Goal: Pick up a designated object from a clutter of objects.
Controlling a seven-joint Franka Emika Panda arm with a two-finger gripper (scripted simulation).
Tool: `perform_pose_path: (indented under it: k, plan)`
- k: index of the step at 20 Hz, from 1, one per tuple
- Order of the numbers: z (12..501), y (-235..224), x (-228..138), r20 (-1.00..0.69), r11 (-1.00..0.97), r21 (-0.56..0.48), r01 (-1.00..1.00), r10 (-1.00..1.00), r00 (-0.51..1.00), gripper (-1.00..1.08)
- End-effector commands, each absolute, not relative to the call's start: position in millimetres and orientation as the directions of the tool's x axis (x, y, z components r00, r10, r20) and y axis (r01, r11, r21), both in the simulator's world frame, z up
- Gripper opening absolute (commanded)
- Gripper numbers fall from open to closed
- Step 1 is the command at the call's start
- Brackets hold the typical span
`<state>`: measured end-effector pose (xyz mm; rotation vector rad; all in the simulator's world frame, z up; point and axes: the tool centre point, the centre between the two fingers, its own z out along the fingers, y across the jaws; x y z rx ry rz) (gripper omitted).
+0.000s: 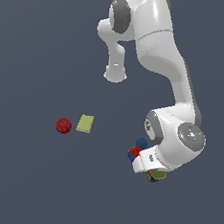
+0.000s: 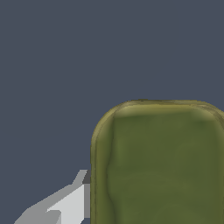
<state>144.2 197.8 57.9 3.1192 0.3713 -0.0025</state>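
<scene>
Jaws state impossible to tell: only one grey finger [image 2: 65, 203] visible, alongside the tin can [image 2: 159, 164], olive top filling the wrist view. Wrist low over the can on the bench [image 1: 26, 183], likely for a side grip (can mostly hidden). Red-and-blue cube [image 1: 134, 153] and blue ball [image 1: 141, 143] just beside, at ten o'clock; yellow-green pad [image 1: 85, 123] and apple [image 1: 63, 125] well apart.
</scene>
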Motion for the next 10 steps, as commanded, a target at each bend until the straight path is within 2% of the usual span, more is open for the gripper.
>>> perform_pose_path:
  k: [1, 10]
  plan:
    - [58.5, 197.9, 144.7, 0.000, -0.972, 0.000, 0.235, 0.235, 0.972, -1.00]
    - [65.7, 195.5, 140.0, -0.001, -0.972, 0.000, 0.235, 0.235, 0.972, -1.00]
